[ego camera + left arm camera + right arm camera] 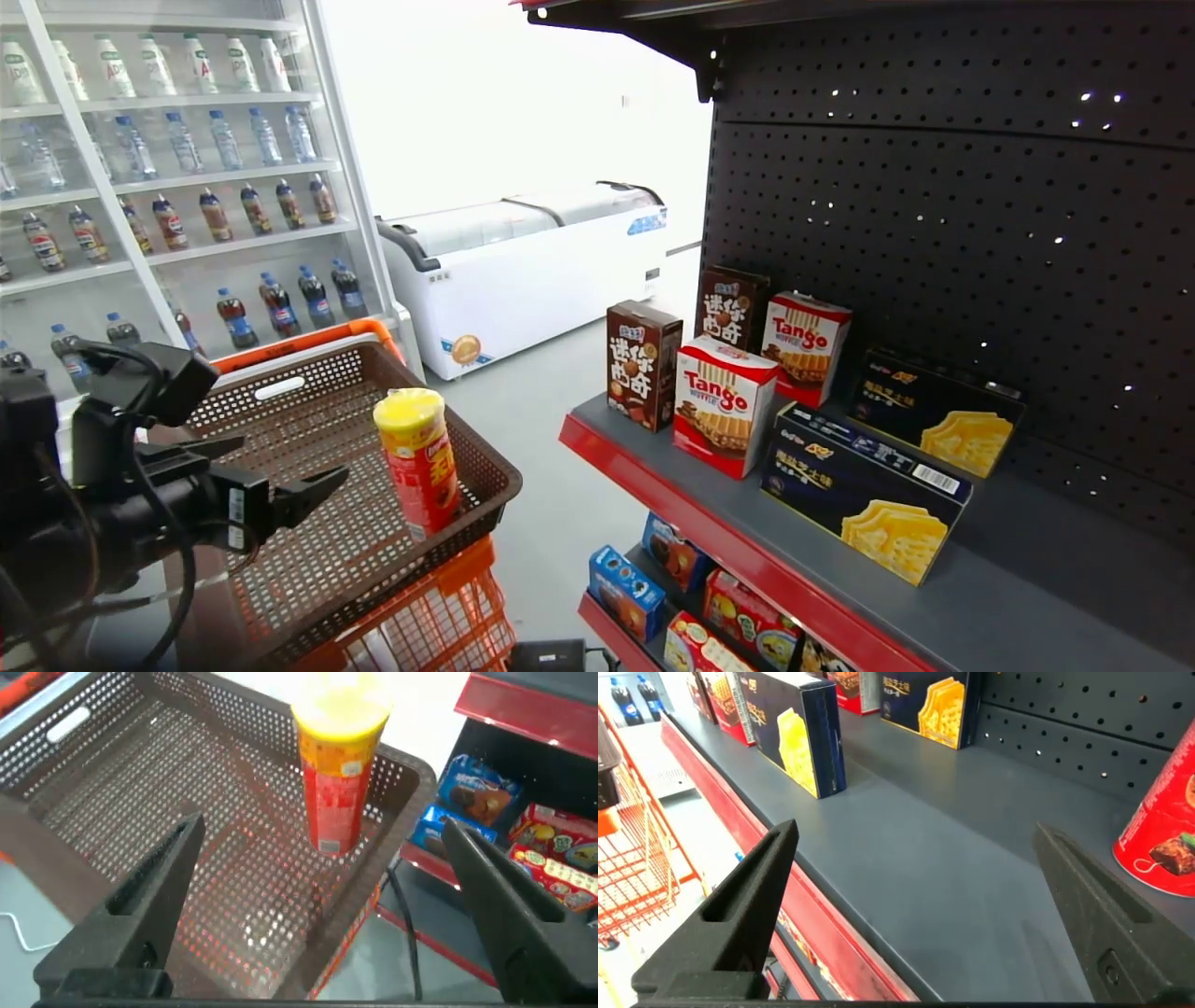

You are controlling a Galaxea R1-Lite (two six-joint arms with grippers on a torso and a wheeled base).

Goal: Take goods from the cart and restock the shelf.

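A red chip can with a yellow lid (pixel 417 462) stands upright near the right rim of the brown cart basket (pixel 317 392). My left gripper (pixel 289 467) hangs open over the basket, just left of the can and apart from it. In the left wrist view the chip can (pixel 334 775) stands ahead of the open left gripper (pixel 322 829). My right gripper (pixel 915 833) is open above the grey shelf board (pixel 952 877), holding nothing. A red can (pixel 1167 821) stands on that board close to the pegboard back.
The shelf (pixel 1027 579) carries brown boxes (pixel 642 364), red-and-white wafer boxes (pixel 724 406) and dark blue cracker boxes (pixel 864 490); its right part is bare. Snack packs (pixel 625 588) fill the lower shelf. A drinks fridge (pixel 177 177) and chest freezer (pixel 523 266) stand behind the orange cart.
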